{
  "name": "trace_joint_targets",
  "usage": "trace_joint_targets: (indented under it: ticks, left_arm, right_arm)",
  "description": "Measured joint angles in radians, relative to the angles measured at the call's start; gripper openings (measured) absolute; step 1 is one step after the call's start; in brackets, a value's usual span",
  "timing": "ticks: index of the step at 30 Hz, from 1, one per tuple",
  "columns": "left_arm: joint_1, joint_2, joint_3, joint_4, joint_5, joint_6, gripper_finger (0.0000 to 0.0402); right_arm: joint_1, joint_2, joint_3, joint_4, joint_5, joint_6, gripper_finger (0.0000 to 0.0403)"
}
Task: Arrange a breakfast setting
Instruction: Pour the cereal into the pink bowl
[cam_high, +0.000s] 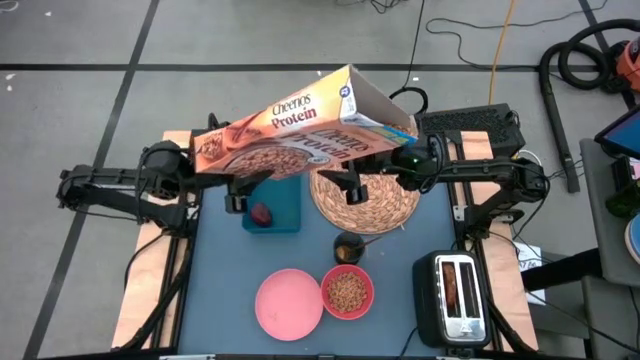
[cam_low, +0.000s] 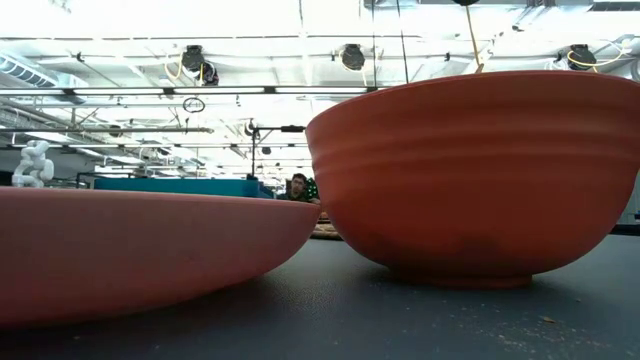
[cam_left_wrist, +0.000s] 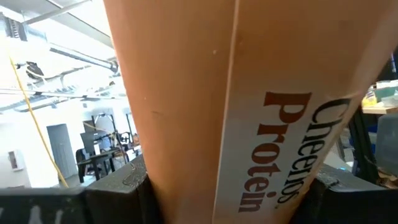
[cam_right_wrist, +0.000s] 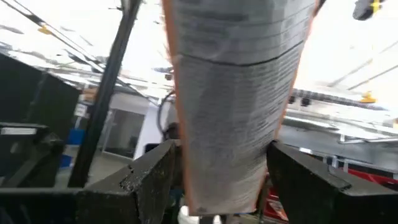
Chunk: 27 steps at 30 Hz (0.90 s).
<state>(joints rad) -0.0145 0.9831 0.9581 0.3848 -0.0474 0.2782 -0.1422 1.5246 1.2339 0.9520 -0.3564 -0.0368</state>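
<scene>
Dark tabletop (cam_high: 230, 270), bright workshop ceiling, Cheerios box (cam_high: 300, 130) in the left pincer

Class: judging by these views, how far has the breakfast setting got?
Done: the bowl already holds cereal, beside the pink plate. In hand: the left pincer clamps the Cheerios box aloft, the right pincer still open around it. Left: the placemat is bare; plate, bowl, fruit and candle glass sit off it.

Table (cam_high: 400, 310): placemat (cam_high: 364, 199), plate (cam_high: 288, 304), bowl (cam_high: 347, 291), toaster (cam_high: 451, 297).
</scene>
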Motion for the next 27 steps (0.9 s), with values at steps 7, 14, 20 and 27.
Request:
trace_joint_targets:
  ticks: [7,14,20,27]
  left_arm:
    - [0.004,0.046,-0.002,-0.011,-0.012,0.000,0.0230]
    - [0.005,0.045,-0.002,-0.016,-0.005,-0.012,0.0230]
    - [0.007,0.045,-0.002,-0.027,-0.006,-0.017,0.0230]
    - [0.015,0.045,-0.002,-0.049,-0.006,-0.028,0.0230]
  right_arm:
    - [0.000,-0.002,0.000,0.006,0.041,-0.002,0.0247]
    - [0.000,-0.002,0.000,0.008,0.041,-0.002,0.0247]
    - [0.000,-0.002,0.000,0.009,0.038,-0.003,0.0228]
    - [0.000,-0.002,0.000,0.009,0.038,-0.013,0.0152]
